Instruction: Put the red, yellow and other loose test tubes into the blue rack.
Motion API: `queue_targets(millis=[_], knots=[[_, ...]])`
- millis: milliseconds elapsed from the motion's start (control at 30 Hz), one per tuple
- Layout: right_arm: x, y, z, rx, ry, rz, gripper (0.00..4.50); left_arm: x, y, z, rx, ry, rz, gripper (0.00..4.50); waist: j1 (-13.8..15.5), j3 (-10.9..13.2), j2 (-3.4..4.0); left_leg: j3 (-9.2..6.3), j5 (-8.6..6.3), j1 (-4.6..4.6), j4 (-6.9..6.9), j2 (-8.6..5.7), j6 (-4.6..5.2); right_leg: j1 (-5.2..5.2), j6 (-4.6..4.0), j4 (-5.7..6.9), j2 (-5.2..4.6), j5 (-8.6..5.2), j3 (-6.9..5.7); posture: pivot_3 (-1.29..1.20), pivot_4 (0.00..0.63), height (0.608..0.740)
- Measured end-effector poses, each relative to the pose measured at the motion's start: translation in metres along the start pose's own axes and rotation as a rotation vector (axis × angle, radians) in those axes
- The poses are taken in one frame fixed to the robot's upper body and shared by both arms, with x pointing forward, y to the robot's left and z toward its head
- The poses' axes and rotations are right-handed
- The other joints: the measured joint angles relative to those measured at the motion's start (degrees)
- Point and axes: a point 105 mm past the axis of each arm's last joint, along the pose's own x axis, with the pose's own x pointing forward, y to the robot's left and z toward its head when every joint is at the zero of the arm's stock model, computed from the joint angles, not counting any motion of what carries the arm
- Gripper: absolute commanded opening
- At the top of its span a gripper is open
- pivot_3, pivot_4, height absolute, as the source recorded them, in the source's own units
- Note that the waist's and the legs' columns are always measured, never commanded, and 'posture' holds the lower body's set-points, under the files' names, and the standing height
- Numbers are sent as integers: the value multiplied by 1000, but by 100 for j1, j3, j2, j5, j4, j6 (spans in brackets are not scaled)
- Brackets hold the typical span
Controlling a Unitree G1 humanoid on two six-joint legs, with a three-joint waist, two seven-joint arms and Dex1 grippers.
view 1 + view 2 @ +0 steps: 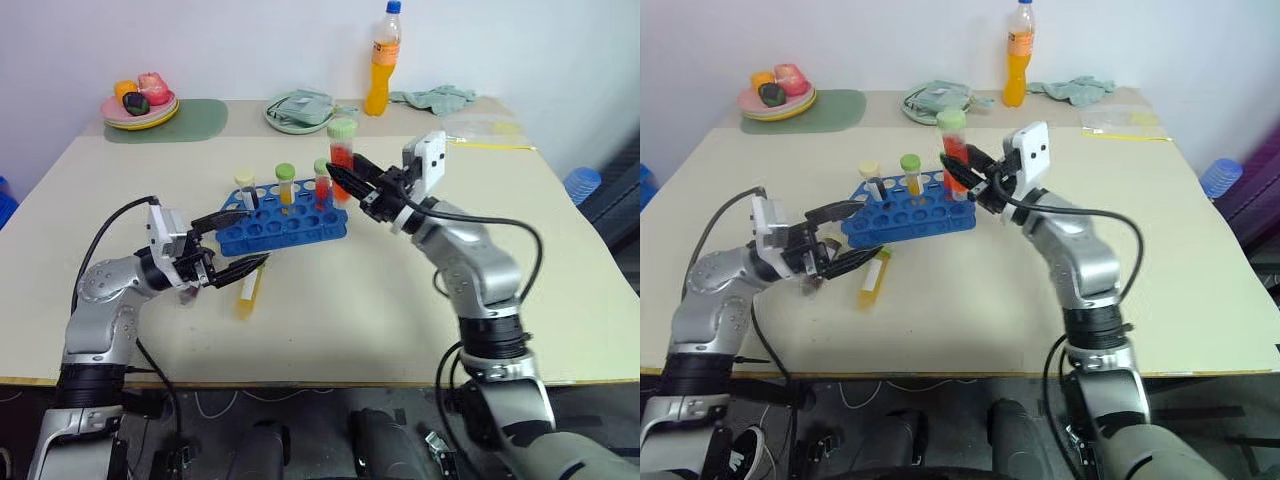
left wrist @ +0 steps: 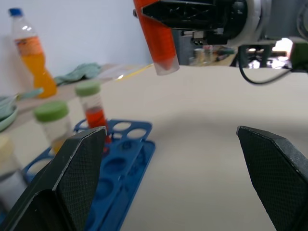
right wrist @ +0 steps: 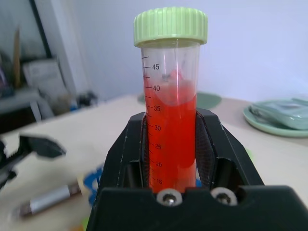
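Note:
The blue rack stands mid-table with three capped test tubes upright in it: a pale-capped one, a yellow-orange one and a red one. My right gripper is shut on another red test tube with a green cap, held upright in the air just above the rack's right end. A yellow test tube lies on the table in front of the rack's left end. My left gripper is open at that left end, its lower finger just above the lying tube.
At the table's back stand a tall orange drink bottle, a plate of fruit on a green mat, a green dish with a cloth, a crumpled cloth and a plastic bag.

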Motion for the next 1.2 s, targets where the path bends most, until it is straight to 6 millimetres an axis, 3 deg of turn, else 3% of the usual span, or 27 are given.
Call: queue_targets(millis=[133, 467, 633, 833, 1200], knots=[[12, 1, -20, 32, -49, -38, 940, -5, 2, 8, 15, -1, 15, 4500, -30, 1, 3, 1, 0, 4, -3, 1, 0, -2, 0, 3, 6, 0, 0, 0, 150, 740], [29, 7, -56, -77, -85, -31, 940, -13, 7, 12, 30, 28, 35, 4500, -50, 3, 5, 1, 1, 6, -6, 2, -2, -5, -1, 7, 10, 0, 0, 0, 150, 740], [37, -1, -58, -170, -95, -72, 940, -14, 7, 12, 28, 32, 36, 4500, -39, 3, 5, 0, 2, 6, -6, 1, -4, -4, -1, 6, 7, 0, 1, 0, 150, 740], [33, -6, -76, -182, -50, -106, 940, -15, 8, 12, 24, 50, 32, 4500, -51, 4, 7, 0, 2, 6, -6, 1, -4, -5, -2, 8, 8, 1, 1, 0, 150, 740], [20, -29, -79, -221, -24, -162, 940, -15, 7, 17, 20, 44, 25, 4500, -121, 4, 7, -1, 2, 6, -6, 1, -4, -4, -2, 9, 8, 1, 2, 0, 150, 740]])
